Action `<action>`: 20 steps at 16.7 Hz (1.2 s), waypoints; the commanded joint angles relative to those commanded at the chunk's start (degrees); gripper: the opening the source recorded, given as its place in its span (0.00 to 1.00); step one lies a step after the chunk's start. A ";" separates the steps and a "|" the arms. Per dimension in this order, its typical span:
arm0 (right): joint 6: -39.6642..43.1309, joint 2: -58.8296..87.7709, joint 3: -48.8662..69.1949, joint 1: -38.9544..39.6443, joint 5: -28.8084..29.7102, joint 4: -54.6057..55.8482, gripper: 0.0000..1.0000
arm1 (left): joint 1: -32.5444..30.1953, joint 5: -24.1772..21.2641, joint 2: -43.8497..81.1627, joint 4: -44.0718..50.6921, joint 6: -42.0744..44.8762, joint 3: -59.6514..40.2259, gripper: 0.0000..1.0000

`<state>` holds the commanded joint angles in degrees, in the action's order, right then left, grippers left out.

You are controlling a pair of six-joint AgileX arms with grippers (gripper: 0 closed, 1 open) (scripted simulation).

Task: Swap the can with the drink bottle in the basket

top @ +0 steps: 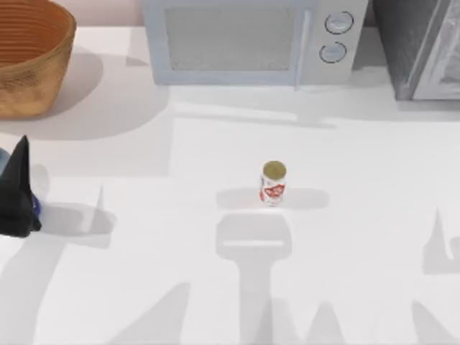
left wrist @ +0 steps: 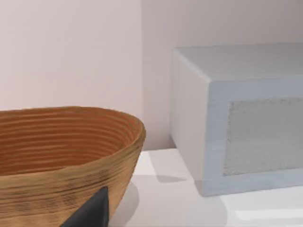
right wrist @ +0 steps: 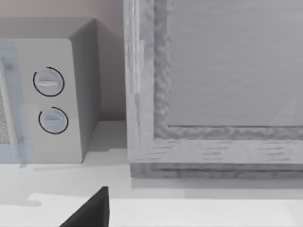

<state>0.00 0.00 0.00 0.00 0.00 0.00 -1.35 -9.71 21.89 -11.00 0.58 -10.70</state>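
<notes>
The can (top: 273, 183), white with a red label and a dull gold top, stands upright in the middle of the table. The basket (top: 32, 61), round and orange-brown, sits at the back left corner; its ribbed inside (left wrist: 57, 137) holds nothing that I can see. My left gripper (top: 18, 190) is a dark shape at the table's left edge, in front of the basket and far from the can. A small patch of blue (top: 34, 206) peeks out at its side, which may be the drink bottle, mostly hidden. My right gripper (right wrist: 92, 210) shows as a dark tip only at the bottom of its own wrist view.
A pale microwave (top: 248, 39) with two round knobs (top: 338, 36) stands along the back, to the right of the basket. A grey cabinet (top: 420, 47) fills the back right corner. Shadows of the arms fall across the white table's front half.
</notes>
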 joint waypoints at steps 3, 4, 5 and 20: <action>0.00 0.00 0.00 0.00 0.00 0.00 1.00 | 0.88 5.37 -12.66 6.15 -0.29 5.91 1.00; 0.00 0.00 0.00 0.00 0.00 0.00 1.00 | 1.05 6.75 -15.71 7.71 -0.38 7.44 1.00; 0.00 0.00 0.00 0.00 0.00 0.00 1.00 | 1.19 7.89 -18.15 9.00 -0.46 8.70 1.00; 0.00 0.00 0.00 0.00 0.00 0.00 1.00 | 2.49 9.65 -11.30 4.38 -0.41 11.78 1.00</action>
<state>0.00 0.00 0.00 0.00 0.00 0.00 1.13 -0.06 10.59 -6.62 0.18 1.08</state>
